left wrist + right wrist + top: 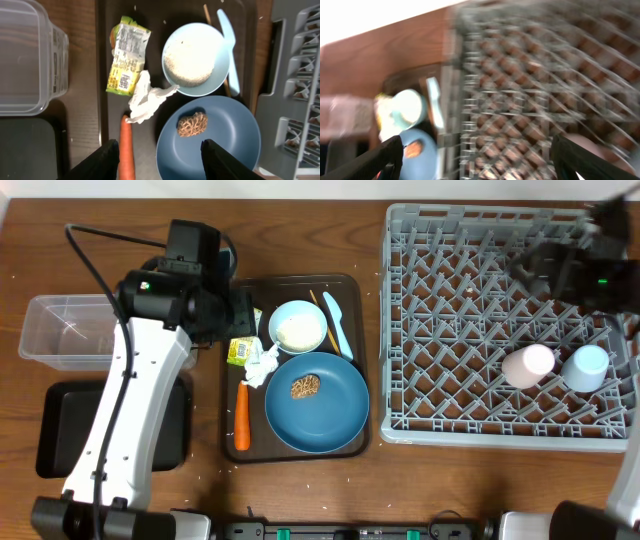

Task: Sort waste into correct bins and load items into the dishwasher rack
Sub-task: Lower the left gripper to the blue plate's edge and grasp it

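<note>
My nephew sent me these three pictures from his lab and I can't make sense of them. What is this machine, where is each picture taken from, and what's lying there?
These are two robot arms at a wooden table. One picture looks straight down from above; the other two come from a camera on each wrist.

The left gripper, jaws apart and empty, hovers over a dark brown serving tray holding a large dark blue plate with brown crumbs, a light blue bowl, a small orange carrot, a crumpled white tissue and a yellow-green printed wrapper.

The right gripper is open and empty above the large grey plastic rack, which holds a pink cup and a light blue cup. Its picture is blurred.
</note>
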